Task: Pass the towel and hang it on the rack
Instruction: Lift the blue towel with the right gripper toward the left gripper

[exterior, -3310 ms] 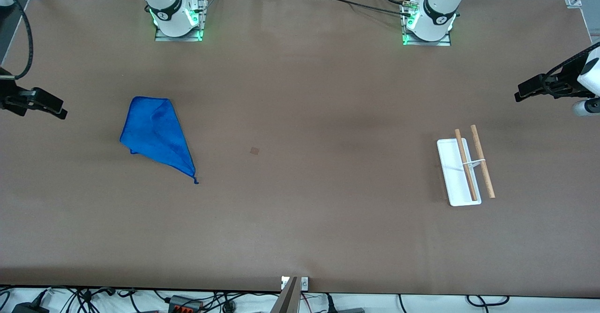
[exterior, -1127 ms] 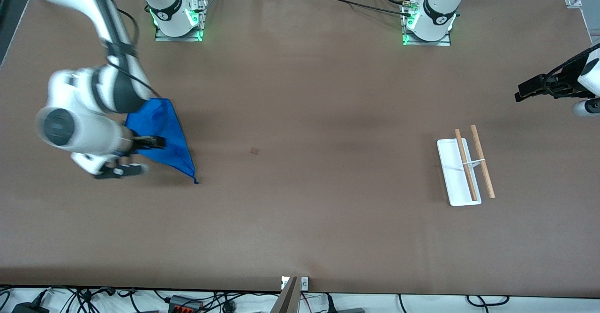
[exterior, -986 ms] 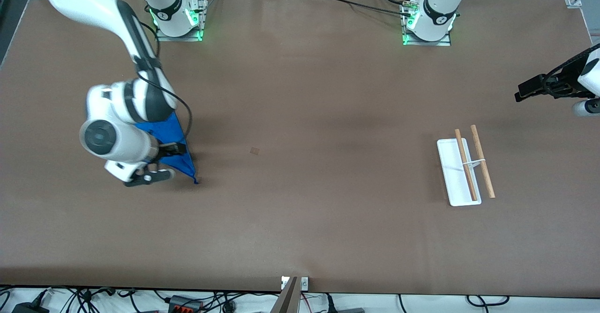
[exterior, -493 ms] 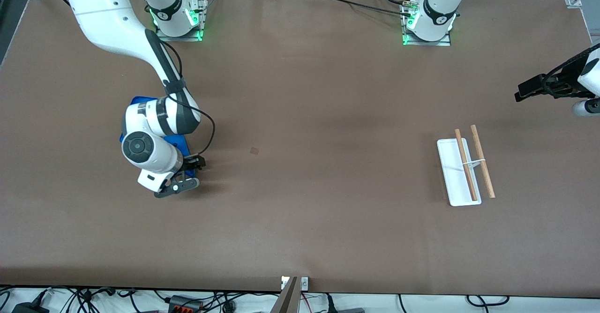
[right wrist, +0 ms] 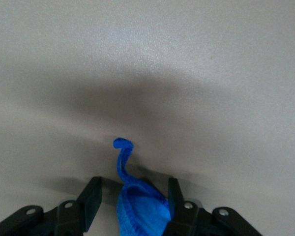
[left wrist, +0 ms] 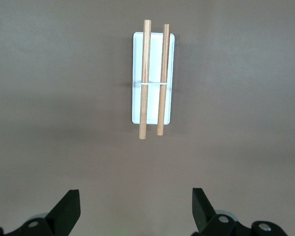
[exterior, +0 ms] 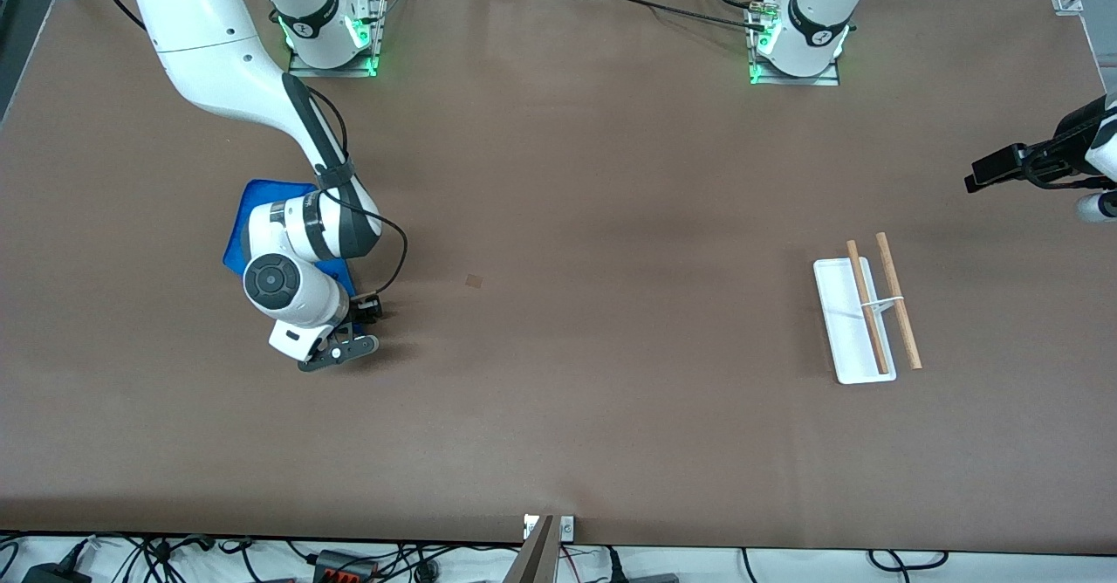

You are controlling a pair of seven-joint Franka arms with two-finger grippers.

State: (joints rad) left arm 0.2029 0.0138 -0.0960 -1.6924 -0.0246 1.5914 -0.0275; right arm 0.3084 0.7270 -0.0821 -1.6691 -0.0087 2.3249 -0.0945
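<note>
Down at the right arm's end of the worktop [exterior: 558, 443], right gripper [right wrist: 130, 201] sat low with open jaws straddling the towel [right wrist: 137, 209] corner, loop pointing away from the jaws. Left gripper [left wrist: 132, 214] waited open, high over the rack [left wrist: 153, 78], well apart from the towel.

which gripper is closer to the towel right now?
Right. The right gripper straddles the towel at its corner; the left gripper waits over the table near the rack.
</note>
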